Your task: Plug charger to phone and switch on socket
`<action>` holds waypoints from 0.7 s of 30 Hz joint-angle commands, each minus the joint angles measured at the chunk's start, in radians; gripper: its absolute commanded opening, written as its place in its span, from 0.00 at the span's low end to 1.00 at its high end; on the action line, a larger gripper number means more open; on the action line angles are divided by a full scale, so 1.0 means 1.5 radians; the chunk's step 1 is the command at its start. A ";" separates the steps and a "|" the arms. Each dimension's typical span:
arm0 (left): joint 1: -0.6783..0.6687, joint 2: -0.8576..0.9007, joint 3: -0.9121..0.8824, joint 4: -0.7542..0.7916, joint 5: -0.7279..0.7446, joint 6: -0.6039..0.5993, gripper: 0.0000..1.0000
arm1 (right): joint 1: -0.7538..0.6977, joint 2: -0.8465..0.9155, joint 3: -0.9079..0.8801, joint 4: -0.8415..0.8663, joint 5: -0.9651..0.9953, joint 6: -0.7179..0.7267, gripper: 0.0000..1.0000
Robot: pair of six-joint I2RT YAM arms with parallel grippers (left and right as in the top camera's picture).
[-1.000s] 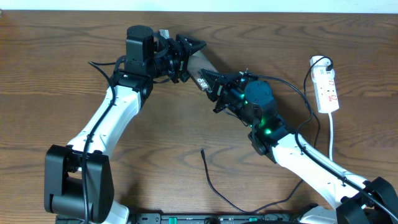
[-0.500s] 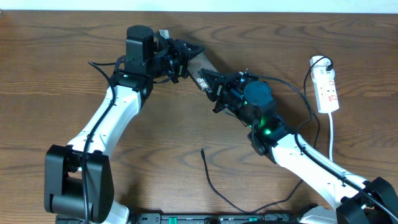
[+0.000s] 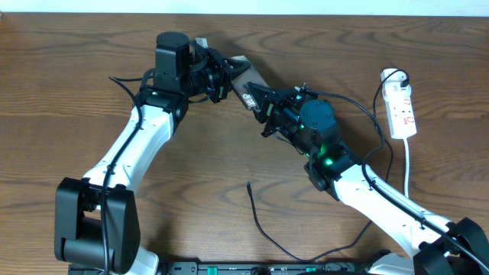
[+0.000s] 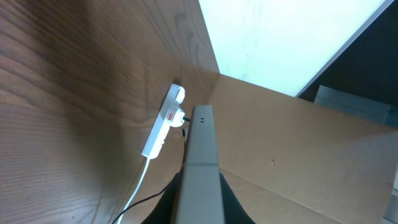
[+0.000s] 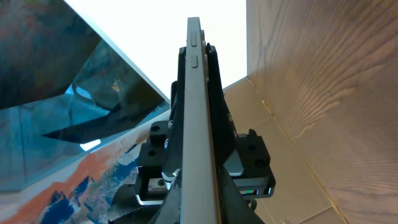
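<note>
The phone (image 3: 245, 81) is held roughly flat above the table's far middle, between my two grippers. My left gripper (image 3: 229, 75) is shut on its far-left end, and my right gripper (image 3: 257, 99) is shut on the end with the white lettering. In the left wrist view the phone's grey edge (image 4: 201, 155) runs up between the dark fingers (image 4: 171, 200). It also fills the middle of the right wrist view as a thin edge (image 5: 199, 112), clamped by the right gripper (image 5: 199, 183). The charger's plug tip (image 3: 249, 186) lies loose on the table near the front. The white socket (image 3: 402, 111) lies at the right.
The charger's black cable (image 3: 267, 233) curls from the plug tip toward the front edge. The socket's white cord (image 3: 407, 164) runs down the right side, with another black cable looping beside it. The left wrist view shows the socket (image 4: 163, 123) ahead on the wood.
My left gripper has shut on the phone's far end, having stood open around it a second ago. The right gripper and the phone have barely moved.
</note>
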 commanded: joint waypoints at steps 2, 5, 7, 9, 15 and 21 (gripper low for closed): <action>0.000 -0.011 0.001 0.010 0.003 0.006 0.07 | 0.013 -0.006 0.012 -0.004 -0.012 -0.011 0.24; 0.001 -0.011 0.001 0.010 0.003 0.006 0.07 | 0.011 -0.006 0.012 -0.005 -0.010 -0.024 0.67; 0.002 -0.011 0.001 0.010 0.003 0.006 0.07 | 0.011 -0.006 0.012 -0.004 -0.007 -0.035 0.92; 0.005 -0.011 0.001 0.010 0.001 0.007 0.07 | 0.011 -0.006 0.012 -0.003 -0.007 -0.048 0.99; 0.036 -0.011 0.001 0.010 0.007 0.039 0.07 | 0.002 -0.006 0.012 -0.001 -0.013 -0.089 0.99; 0.118 -0.011 0.001 0.010 0.073 0.144 0.07 | -0.034 -0.006 0.012 -0.001 -0.068 -0.192 0.99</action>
